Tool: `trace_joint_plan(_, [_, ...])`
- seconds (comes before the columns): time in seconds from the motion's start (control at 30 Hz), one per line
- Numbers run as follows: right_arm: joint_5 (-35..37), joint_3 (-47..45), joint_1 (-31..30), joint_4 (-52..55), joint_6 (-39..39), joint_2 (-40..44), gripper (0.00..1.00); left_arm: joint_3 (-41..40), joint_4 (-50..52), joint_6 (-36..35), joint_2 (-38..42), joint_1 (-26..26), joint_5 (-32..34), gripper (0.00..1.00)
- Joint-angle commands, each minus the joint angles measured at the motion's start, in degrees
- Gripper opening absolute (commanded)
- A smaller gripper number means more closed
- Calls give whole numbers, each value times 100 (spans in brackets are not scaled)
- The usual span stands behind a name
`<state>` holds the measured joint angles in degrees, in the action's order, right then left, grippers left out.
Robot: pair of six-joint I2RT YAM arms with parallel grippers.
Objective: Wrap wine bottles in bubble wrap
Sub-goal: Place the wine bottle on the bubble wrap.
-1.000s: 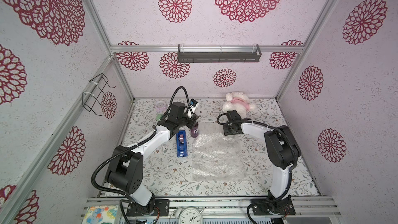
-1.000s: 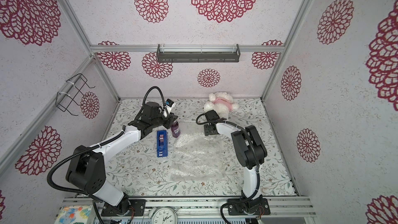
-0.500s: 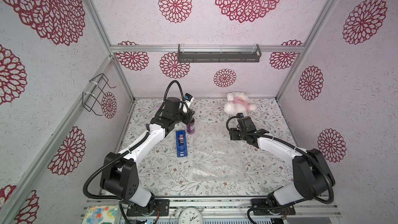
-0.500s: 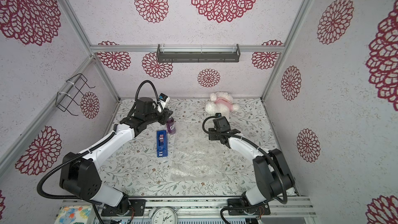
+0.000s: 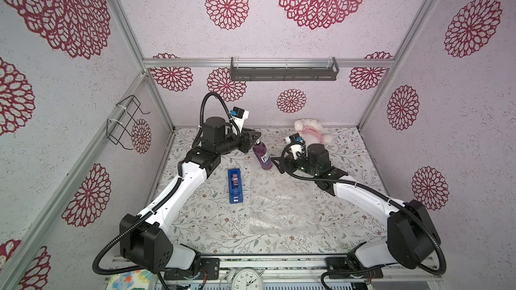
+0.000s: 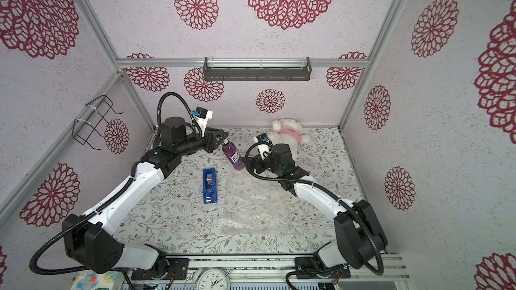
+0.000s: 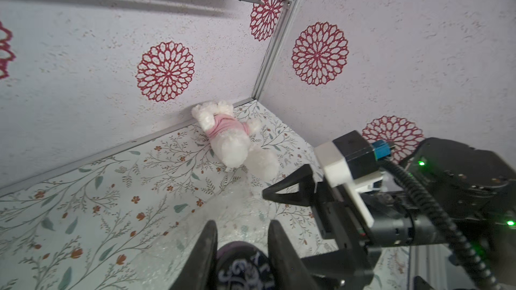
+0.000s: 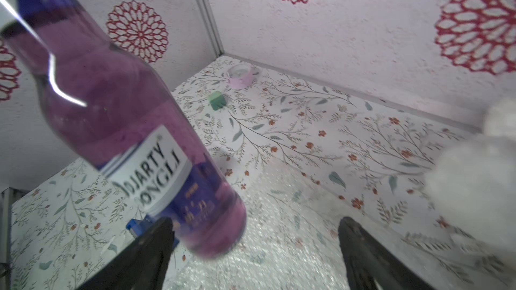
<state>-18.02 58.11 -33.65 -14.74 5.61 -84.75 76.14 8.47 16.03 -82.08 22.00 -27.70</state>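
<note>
My left fingers (image 7: 205, 249) are pinching the capped top of the purple wine bottle (image 5: 262, 158), so the left gripper (image 5: 254, 140) holds it tilted by the neck, with its base at the far edge of the bubble wrap (image 5: 282, 202); I cannot tell whether it touches. My right gripper (image 8: 257, 221) has its fingers spread wide and empty, just beside the bottle's base. The wrap lies flat on the floral table (image 5: 195, 218), with a blue tape dispenser (image 5: 235, 185) alongside and a plush toy (image 5: 310, 131) at the back wall.
</note>
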Motion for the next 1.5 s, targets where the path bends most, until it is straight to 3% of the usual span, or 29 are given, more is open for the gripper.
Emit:
trace_joint_plan(0.0, [-750, 451, -208, 139, -484, -163, 94, 390, -681, 815, 208, -34, -750, 0])
trace_joint_plan(0.27, [-945, 658, -376, 454, -800, -360, 91, 260, -800, 1231, 193, -224, -961, 0])
trace_joint_plan(0.37, [-838, 703, -397, 551, -896, -381, 85, 108, -1157, 1539, 176, -324, -1163, 0])
trace_joint_plan(0.7, [-580, 1054, -423, 1120, -1224, -439, 29, 0, -957, 1477, 113, -413, -1345, 0])
trace_joint_plan(0.83, [-436, 1103, -423, 1564, -1487, -362, 20, -120, -882, 1344, 103, -455, -1478, 33])
trace_joint_plan(0.9, [-293, 1160, -378, 2177, -1933, -289, 21, -180, -760, 1161, 118, -493, -1501, 59])
trace_joint_plan(1.0, [115, 1401, -39, 3291, -2294, -329, 20, -372, -629, 990, 203, -612, -1422, 75])
trace_joint_plan(1.13, [245, 1315, 435, 4180, -2560, -251, 17, -694, -632, 1004, 272, -821, -1277, 77])
trace_joint_plan(1.27, [1013, 1059, 415, 4756, -2991, -174, 17, -926, -247, 1008, 102, -896, -948, 75])
trace_joint_plan(1.47, [2005, 724, 254, 5598, -3417, -148, 17, -610, 707, 1151, -993, -786, -846, 54])
